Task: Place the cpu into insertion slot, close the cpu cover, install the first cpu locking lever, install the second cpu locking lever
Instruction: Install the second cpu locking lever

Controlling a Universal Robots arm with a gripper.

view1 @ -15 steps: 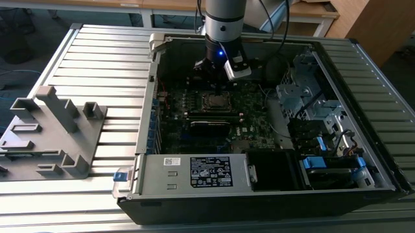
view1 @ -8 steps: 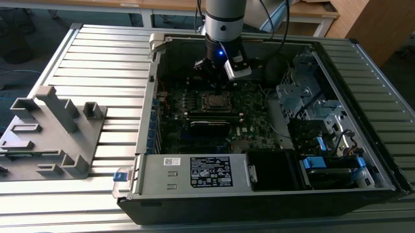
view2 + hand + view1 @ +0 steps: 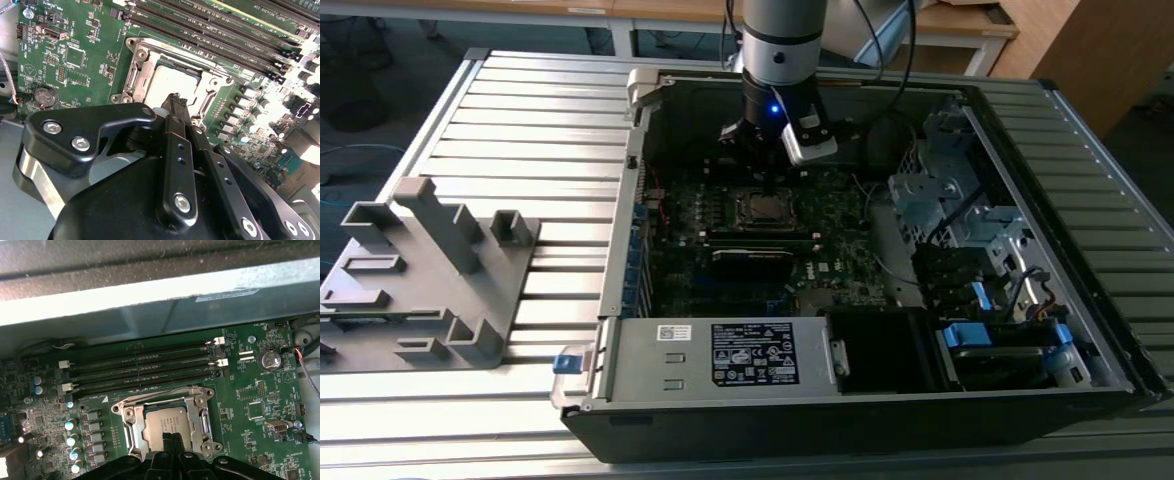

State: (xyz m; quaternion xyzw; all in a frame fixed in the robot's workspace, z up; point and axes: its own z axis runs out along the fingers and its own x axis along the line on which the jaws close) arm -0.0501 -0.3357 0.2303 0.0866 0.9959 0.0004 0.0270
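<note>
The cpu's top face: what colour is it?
Dull silver-grey, clearest in the first wrist view: the cpu.

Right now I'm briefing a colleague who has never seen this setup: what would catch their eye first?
First the end effector, poised right over the cpu, whose silver face sits in the insertion slot with the cpu cover framing it. Next, the open computer case in the exterior view, with the green motherboard inside it.
</note>
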